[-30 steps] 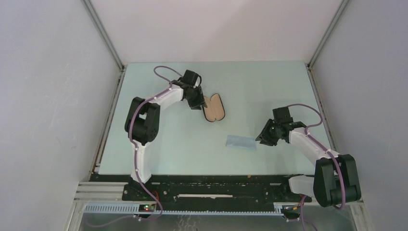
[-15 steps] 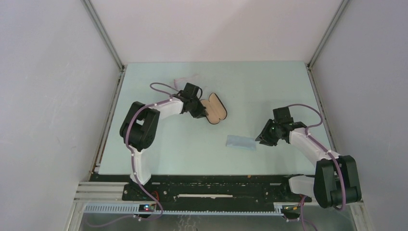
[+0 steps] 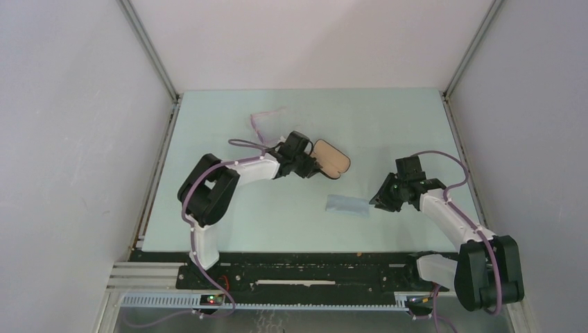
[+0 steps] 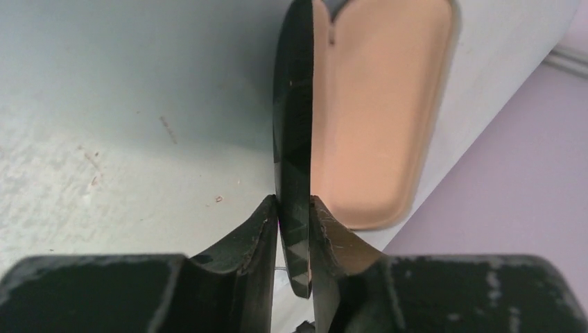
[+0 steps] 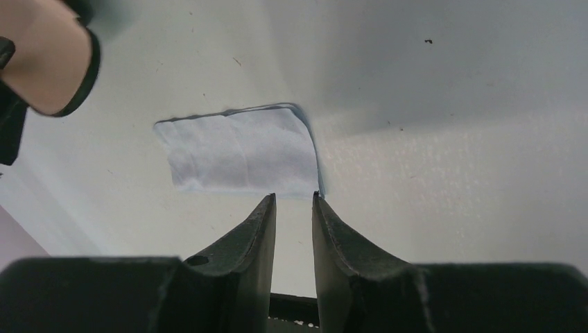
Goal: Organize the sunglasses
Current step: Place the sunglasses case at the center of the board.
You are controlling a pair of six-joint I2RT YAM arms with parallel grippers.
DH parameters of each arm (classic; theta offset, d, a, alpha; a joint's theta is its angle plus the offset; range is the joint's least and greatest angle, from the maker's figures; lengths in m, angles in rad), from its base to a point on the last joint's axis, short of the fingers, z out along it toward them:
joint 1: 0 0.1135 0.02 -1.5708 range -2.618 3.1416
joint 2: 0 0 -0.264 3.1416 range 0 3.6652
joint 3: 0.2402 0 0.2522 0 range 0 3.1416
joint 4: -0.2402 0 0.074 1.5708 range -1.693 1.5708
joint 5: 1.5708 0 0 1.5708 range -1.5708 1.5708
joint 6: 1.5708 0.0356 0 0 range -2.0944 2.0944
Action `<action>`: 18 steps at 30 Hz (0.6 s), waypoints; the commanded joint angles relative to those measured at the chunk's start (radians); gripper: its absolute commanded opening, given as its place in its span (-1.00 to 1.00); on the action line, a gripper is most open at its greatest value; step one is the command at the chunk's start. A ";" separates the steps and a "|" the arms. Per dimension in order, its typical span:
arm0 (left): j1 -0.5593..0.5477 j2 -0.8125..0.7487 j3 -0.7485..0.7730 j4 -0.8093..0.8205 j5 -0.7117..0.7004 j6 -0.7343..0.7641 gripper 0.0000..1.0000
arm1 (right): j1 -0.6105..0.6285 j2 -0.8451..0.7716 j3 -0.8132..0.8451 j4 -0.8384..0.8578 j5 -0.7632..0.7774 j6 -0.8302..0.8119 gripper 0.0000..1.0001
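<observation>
The sunglasses (image 3: 266, 120), a thin pale pink frame, lie on the table behind the left arm. My left gripper (image 3: 308, 164) is shut on the black wall of the open case (image 3: 331, 158), which has a tan lining. In the left wrist view my gripper (image 4: 294, 202) pinches that black wall (image 4: 294, 125) edge-on, with the tan lining (image 4: 378, 104) to its right. My right gripper (image 3: 378, 202) is low by the right end of the blue-grey cloth (image 3: 347, 205). In the right wrist view its fingers (image 5: 294, 197) stand slightly apart, empty, at the near edge of the cloth (image 5: 239, 149).
The case's rounded end shows in the right wrist view (image 5: 45, 62) at the upper left. Grey walls with metal posts (image 3: 154, 62) close in the pale green table (image 3: 388, 125) on the left, back and right.
My left gripper has dragged the case to the right, away from the back left. The sunglasses, hidden behind the arm before, now show. The right gripper has barely shifted.
</observation>
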 commanded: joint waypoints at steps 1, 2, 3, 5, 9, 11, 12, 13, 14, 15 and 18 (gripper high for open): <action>-0.016 -0.033 -0.052 0.040 -0.092 -0.204 -0.41 | -0.004 -0.040 -0.010 -0.026 0.007 -0.025 -0.33; -0.022 -0.034 -0.056 0.039 -0.104 -0.219 -0.36 | -0.003 -0.044 -0.012 -0.027 0.007 -0.025 -0.33; -0.028 -0.034 -0.055 0.031 -0.113 -0.235 -0.32 | -0.003 -0.047 -0.013 -0.027 0.006 -0.024 -0.33; -0.036 -0.026 -0.046 0.021 -0.109 -0.248 -0.20 | -0.003 -0.049 -0.017 -0.028 0.005 -0.024 -0.33; -0.050 -0.017 -0.035 0.034 -0.065 -0.237 0.19 | -0.002 -0.053 -0.017 -0.025 0.003 -0.019 -0.33; -0.052 -0.026 -0.048 0.085 -0.025 -0.216 0.23 | -0.002 -0.053 -0.017 -0.021 0.002 -0.016 -0.33; -0.052 -0.033 -0.059 0.115 -0.006 -0.210 0.26 | -0.001 -0.052 -0.017 -0.019 0.004 -0.014 -0.33; -0.052 -0.044 -0.070 0.142 0.028 -0.202 0.29 | -0.001 -0.050 -0.017 -0.016 0.004 -0.012 -0.33; -0.050 -0.058 -0.079 0.169 0.046 -0.184 0.33 | -0.001 -0.048 -0.017 -0.014 0.003 -0.011 -0.34; -0.051 -0.073 -0.084 0.175 0.057 -0.165 0.38 | -0.001 -0.044 -0.017 -0.010 0.003 -0.010 -0.33; -0.050 -0.127 -0.093 0.142 0.082 -0.088 0.50 | 0.004 -0.039 -0.017 -0.001 0.001 -0.005 -0.34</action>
